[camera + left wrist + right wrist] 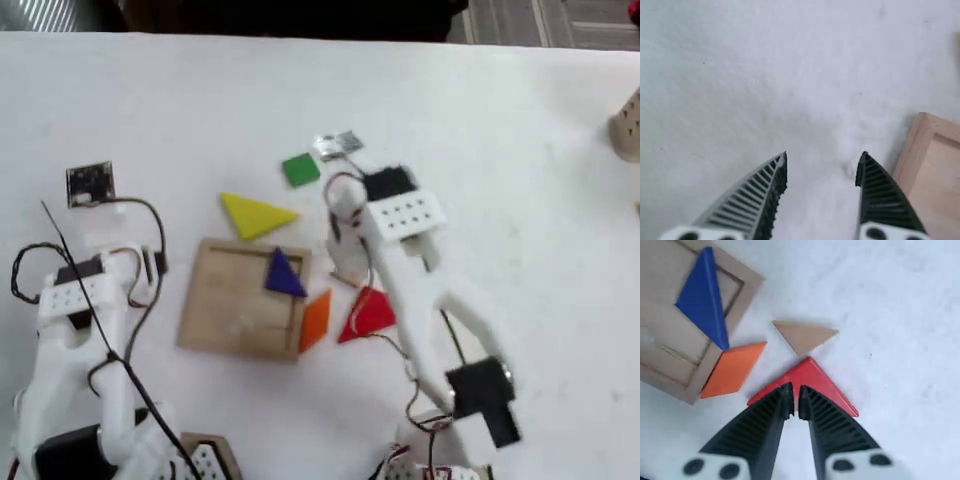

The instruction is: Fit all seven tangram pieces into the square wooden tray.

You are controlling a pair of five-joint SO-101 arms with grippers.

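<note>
Right gripper (794,401), its fingers drawn almost together with only a sliver of gap and nothing made out between them, sits over the red triangle (826,382). Whether the tips touch that piece or hang just above it is not clear.

The red triangle lies flat on the white table (500,120), off the right side of the square wooden tray (225,300). An orange parallelogram (732,369) lies between the two, against the tray's right rim. The red piece's square corner points away from the gripper. Its long edge runs crosswise under the fingers and is mostly hidden by them. To reach the tray, the red piece would likely have to travel toward that right rim, past or over the orange piece. The right arm is plainly the nearer one for this.

A blue triangle (700,295) lies inside the tray near its right side, one tip reaching the rim beside the orange piece. A plain wooden triangle (804,335) sits just beyond the red triangle's corner, apart from the tray. A yellow triangle (255,214) lies just past the tray's far side, and a green square (300,169) farther out the same way.

The left gripper (822,160), fingers wide apart and holding nothing, hangs over bare table just off the tray's left side.

Six pieces can be counted. A seventh may lie under the right arm.
</note>
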